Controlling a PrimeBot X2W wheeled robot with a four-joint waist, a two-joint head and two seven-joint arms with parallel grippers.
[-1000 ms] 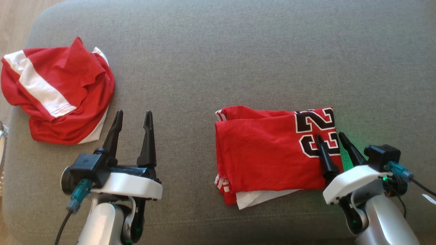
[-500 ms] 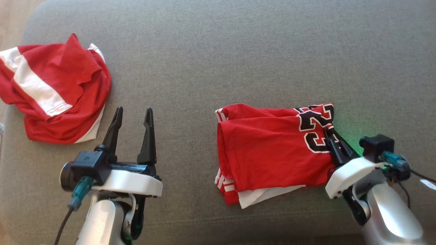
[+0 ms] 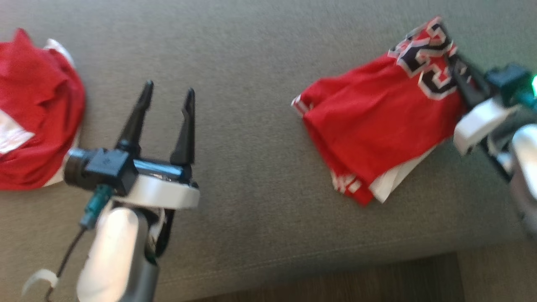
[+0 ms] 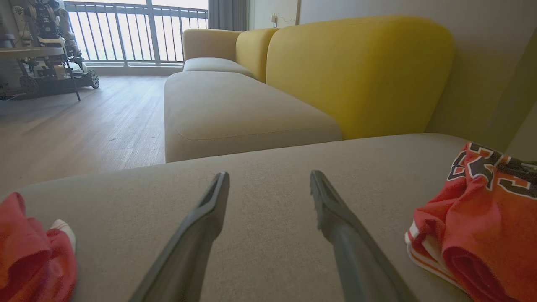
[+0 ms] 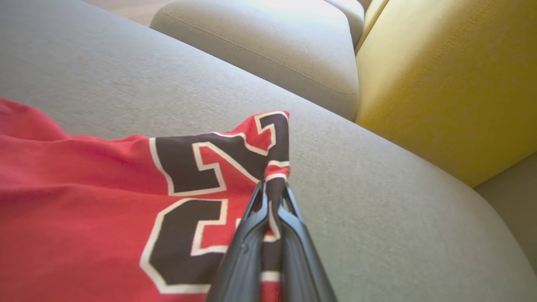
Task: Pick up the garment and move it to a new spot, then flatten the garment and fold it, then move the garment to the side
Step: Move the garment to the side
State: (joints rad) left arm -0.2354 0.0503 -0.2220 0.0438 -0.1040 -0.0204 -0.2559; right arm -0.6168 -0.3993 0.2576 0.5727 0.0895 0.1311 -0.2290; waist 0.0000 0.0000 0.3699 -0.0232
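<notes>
**Folded jersey pinched at its numbered corner**

The folded garment (image 3: 373,126), a red jersey with black-and-white numerals, lay at the upper right of the head view on the grey cushion (image 3: 251,50). Its far corner was lifted and its white-trimmed layers trailed toward the lower centre. The right gripper (image 5: 273,185) was clamped tight on that numbered corner, with fabric bunched between its closed jaws. The left gripper (image 3: 169,87) stood at centre left with its jaws spread wide and nothing between them. A second red garment (image 3: 37,121) sat crumpled at the left edge.

The jersey looked light, thin and limp. Carried by one corner, it would likely sag and let its folds slide apart. A hold through all the layers at the folded edge, or a second grip on the opposite corner, would probably keep the stack together.
</notes>
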